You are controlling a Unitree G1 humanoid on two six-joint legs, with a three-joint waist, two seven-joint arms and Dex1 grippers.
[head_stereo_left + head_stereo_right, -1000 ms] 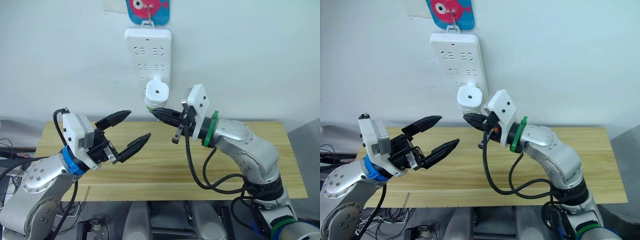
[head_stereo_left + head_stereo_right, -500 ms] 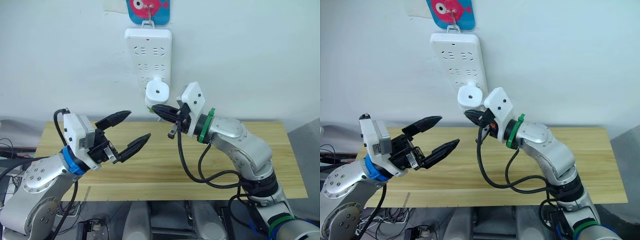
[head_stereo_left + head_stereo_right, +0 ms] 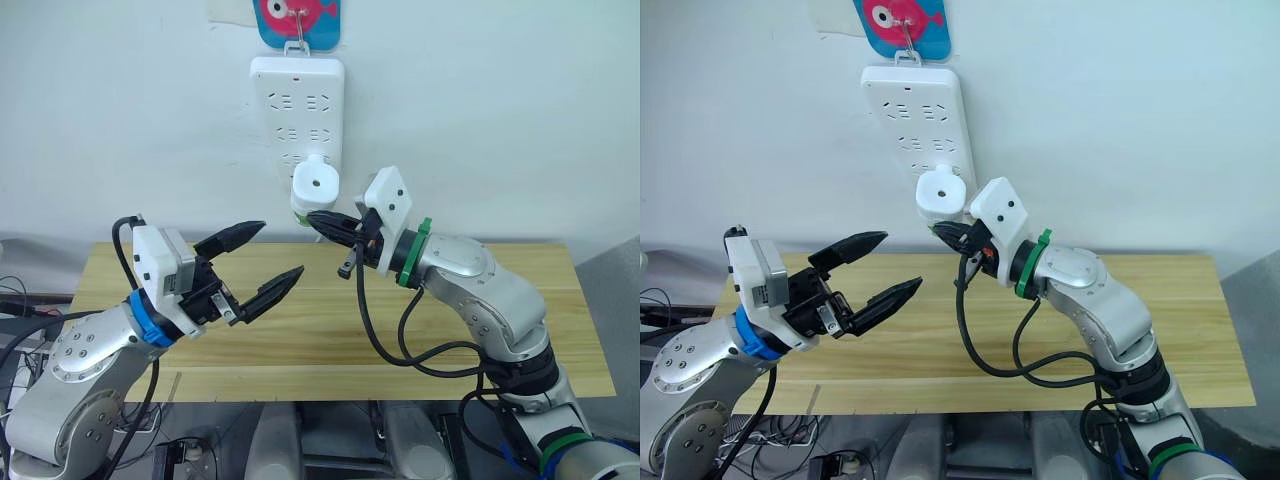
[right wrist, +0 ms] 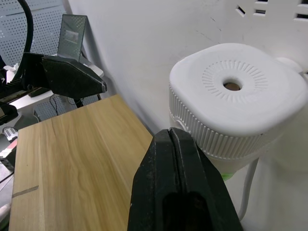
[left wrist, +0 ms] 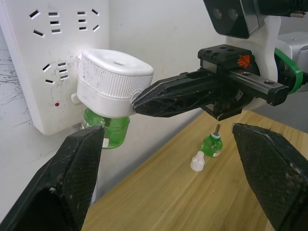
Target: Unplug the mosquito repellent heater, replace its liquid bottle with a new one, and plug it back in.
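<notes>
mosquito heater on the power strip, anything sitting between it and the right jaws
Nothing visible does. The small white rounded plastic mosquito repellent heater is plugged into the long white wall power strip, and the right gripper, jaws shut, has its tip right at the heater's ribbed side. The left gripper, jaws open, is off to the side, apart.

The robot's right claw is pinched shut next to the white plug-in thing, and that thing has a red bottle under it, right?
Not quite. The right gripper is shut beside the mosquito repellent heater, but the bottle under it is green, not red. The left wrist view shows it.
</notes>
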